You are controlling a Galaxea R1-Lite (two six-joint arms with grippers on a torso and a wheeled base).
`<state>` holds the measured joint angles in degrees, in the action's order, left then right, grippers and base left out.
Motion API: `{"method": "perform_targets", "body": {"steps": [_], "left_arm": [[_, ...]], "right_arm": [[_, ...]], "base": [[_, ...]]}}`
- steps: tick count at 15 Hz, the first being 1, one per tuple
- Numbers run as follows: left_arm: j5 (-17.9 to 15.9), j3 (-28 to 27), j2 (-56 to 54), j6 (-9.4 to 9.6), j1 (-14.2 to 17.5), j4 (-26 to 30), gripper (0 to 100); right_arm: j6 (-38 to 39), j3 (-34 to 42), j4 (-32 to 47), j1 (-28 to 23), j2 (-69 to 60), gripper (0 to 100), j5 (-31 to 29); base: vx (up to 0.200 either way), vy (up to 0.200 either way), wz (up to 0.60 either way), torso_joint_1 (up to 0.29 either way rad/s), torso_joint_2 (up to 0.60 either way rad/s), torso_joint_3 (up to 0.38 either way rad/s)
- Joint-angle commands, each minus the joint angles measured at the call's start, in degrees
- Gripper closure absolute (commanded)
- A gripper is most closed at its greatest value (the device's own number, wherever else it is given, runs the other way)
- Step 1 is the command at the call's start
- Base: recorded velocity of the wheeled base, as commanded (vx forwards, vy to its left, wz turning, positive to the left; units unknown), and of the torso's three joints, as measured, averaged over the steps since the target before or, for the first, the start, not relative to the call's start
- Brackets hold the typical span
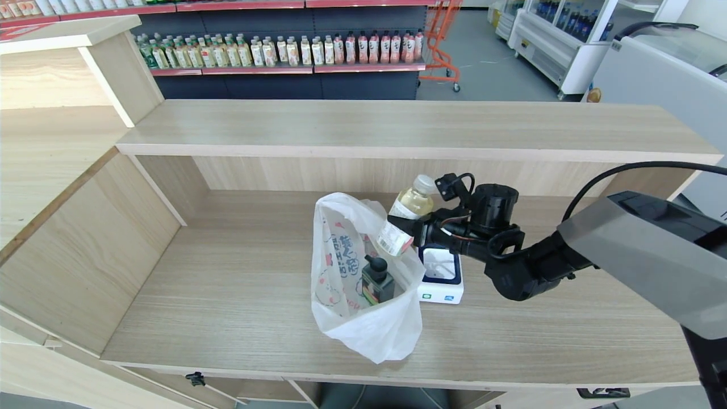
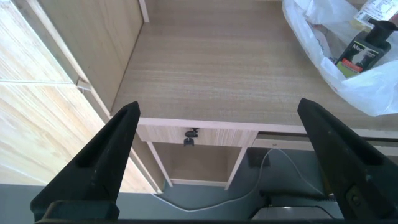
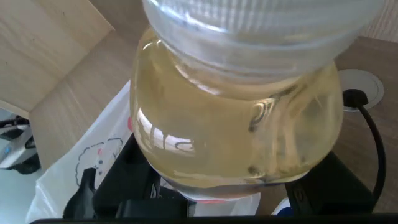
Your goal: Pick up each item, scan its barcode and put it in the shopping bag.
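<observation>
While right pincer (image 1: 413, 226) clamps tilted bottle (image 1: 414, 203) (over shopping bag (image 1: 369, 335) rim), left pincer (image 2: 217, 107) gapes wide near counter (image 2: 205, 81) edge.

Items counted | shopping bag (image 1: 363, 332): 1 | clear bottle of pale yellow liquid (image 1: 413, 205): 1 | dark pump bottle (image 1: 376, 282): 1 | white scanner (image 1: 441, 287): 1 | wooden surface (image 1: 227, 284): 1 | end effectors: 2 (left end effector (image 2: 219, 107), right end effector (image 1: 410, 226)) | orange cart (image 1: 444, 40): 1 | drink bottles (image 1: 284, 51) on the far shelf (image 1: 369, 68): one row, too small to count exactly
</observation>
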<state>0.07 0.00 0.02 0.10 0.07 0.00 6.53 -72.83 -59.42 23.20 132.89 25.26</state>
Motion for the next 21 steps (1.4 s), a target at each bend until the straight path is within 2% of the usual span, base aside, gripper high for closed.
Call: {"method": "perform_targets", "body": {"steps": [1,9,10,14,17,18,21], "left_arm": [[0.0,0.0,0.0,-0.01,0.0,0.0,0],[0.0,0.0,0.0,-0.01,0.0,0.0,0],[0.0,0.0,0.0,-0.01,0.0,0.0,0],[0.0,0.0,0.0,-0.01,0.0,0.0,0],[0.0,0.0,0.0,-0.01,0.0,0.0,0],[0.0,0.0,0.0,-0.01,0.1,0.0,0],[0.0,0.0,0.0,-0.01,0.0,0.0,0]], "right_arm": [[-0.8,0.0,-0.1,-0.4,1.1,100,0.1],[-2.7,-3.2,-0.1,0.6,4.1,100,1.9],[-2.7,-3.2,-0.1,0.9,4.1,0,1.9],[0.5,-3.0,-0.2,1.1,2.6,0,1.9],[9.7,-2.2,-3.1,1.1,-0.6,0,1.9],[15.3,-0.5,-4.2,1.0,-2.9,0,2.0],[16.8,5.0,-4.4,-0.3,-7.0,0,1.9]], "base": [[0.000,0.000,0.00,0.000,0.00,0.000],[0.000,0.000,0.00,0.000,0.00,0.000],[0.000,0.000,0.00,0.000,0.00,0.000],[0.000,0.000,0.00,0.000,0.00,0.000],[0.000,0.000,0.00,0.000,0.00,0.000],[0.000,0.000,0.00,0.000,0.00,0.000],[0.000,0.000,0.00,0.000,0.00,0.000]]}}
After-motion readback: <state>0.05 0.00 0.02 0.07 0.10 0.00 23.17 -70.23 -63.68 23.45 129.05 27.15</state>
